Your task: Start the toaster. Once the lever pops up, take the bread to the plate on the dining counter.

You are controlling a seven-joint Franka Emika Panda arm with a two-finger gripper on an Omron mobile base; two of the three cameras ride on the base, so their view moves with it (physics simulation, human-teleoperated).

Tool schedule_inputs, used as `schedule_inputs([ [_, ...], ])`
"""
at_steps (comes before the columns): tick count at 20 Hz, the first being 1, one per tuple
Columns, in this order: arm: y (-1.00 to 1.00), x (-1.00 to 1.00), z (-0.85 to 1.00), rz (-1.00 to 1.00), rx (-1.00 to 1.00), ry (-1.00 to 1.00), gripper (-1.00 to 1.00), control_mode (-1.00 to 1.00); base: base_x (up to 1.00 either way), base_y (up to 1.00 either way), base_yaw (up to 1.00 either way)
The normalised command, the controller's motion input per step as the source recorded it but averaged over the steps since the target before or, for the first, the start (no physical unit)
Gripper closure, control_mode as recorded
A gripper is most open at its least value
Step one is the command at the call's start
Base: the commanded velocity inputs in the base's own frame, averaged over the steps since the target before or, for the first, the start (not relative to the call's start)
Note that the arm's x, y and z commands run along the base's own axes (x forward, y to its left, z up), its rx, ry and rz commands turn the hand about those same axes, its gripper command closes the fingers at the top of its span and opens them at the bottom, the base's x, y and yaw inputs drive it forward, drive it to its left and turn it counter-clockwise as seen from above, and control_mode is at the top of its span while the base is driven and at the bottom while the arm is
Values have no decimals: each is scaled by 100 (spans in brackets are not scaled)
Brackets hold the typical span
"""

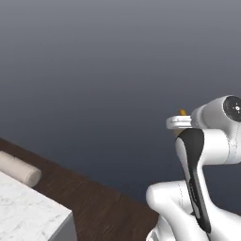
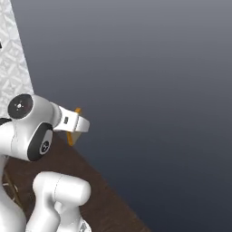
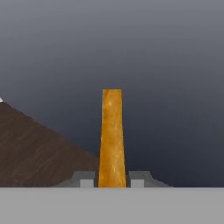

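My gripper (image 3: 112, 179) is shut on the bread (image 3: 111, 135), an orange-brown slice seen edge-on that stands straight up between the two fingertips (image 3: 86, 180). From the left base the gripper (image 1: 180, 122) is held high at the right, with the top of the bread (image 1: 182, 112) poking out above it. In the right base view the gripper (image 2: 76, 124) points right and the bread (image 2: 71, 134) hangs beside it. A thick-edged corner of the white marble dining counter (image 1: 28, 214) lies at the lower left. The toaster, the lever and the plate are out of view.
A pale beige cylinder (image 1: 19, 169) lies just beyond the marble corner. Dark wood floor (image 1: 103, 202) runs below the arm, and a plain dark grey backdrop rises behind it. A white patterned panel (image 2: 11, 59) stands at the upper left of the right base view.
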Motion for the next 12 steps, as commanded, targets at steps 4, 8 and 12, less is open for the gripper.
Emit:
schedule_inputs([
  [4,0,0,0,0,0,0,100,100,100,-30,73],
  [8,0,0,0,0,0,0,100,100,100,-30,74],
  [12,0,0,0,0,0,0,100,100,100,-32,54],
])
